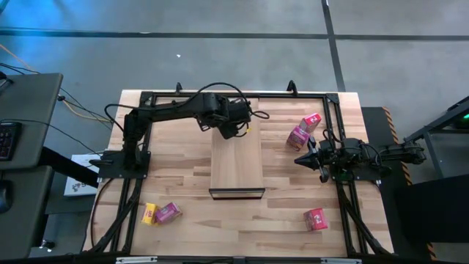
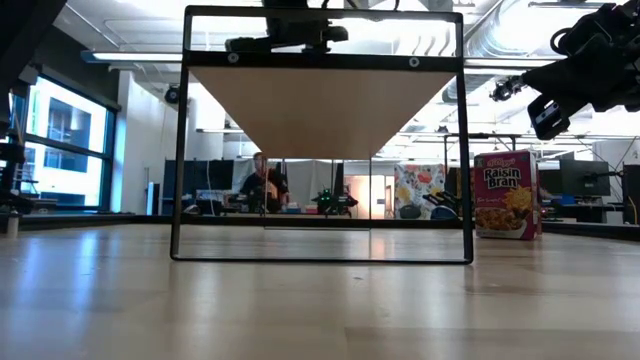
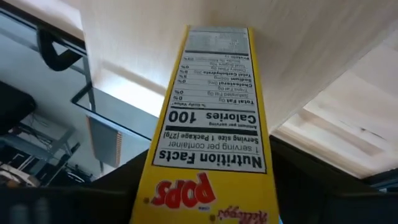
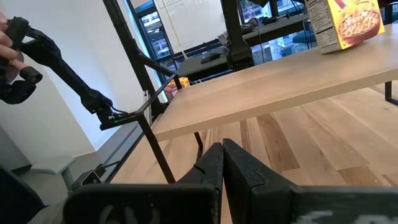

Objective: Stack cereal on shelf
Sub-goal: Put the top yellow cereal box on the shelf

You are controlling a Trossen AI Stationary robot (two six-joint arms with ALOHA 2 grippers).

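The left gripper hung over the shelf's far end, a yellow box (Corn Pops, nutrition panel showing) right before it on the board; its fingers were partly open. The right gripper, fingers together, waited beside two pink boxes on the bench.

L gripper over far end of shelf; R gripper shut, near pink boxes; 3 boxes up front.
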